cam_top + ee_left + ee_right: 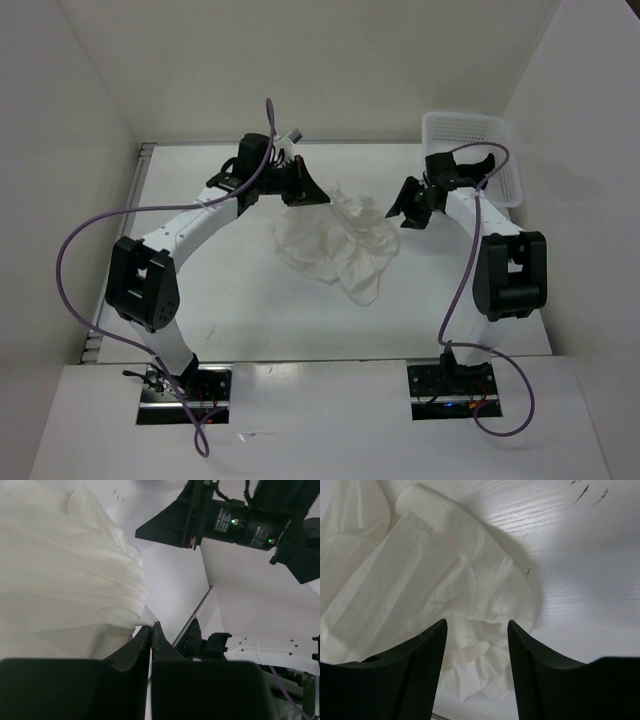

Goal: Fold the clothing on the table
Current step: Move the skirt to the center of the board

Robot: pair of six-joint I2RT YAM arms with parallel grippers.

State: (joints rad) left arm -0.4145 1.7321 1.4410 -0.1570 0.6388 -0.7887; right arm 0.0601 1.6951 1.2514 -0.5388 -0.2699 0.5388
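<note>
The left gripper (305, 190) is pinching the clothing (335, 240) at its 11 o'clock edge. The right gripper (405, 211), partly open, is hovering at 2 o'clock.

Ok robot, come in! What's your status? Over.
Left gripper shut, pinching clothing edge. Right gripper open over it. Clothing crumpled, not folded. Basket off to the side.

Right gripper (477, 625): jaws apart, both black textured fingers (417, 672) rising from the bottom edge. White garment (420, 580) lies crumpled on the table (580, 555), filling the left and centre. Fabric is thin and wrinkled, with a rolled edge (420, 502) near the top. Cloth shows in the gap between the fingers (contact cannot be judged). Bare tabletop at right carries small dark marks (582, 492).
</note>
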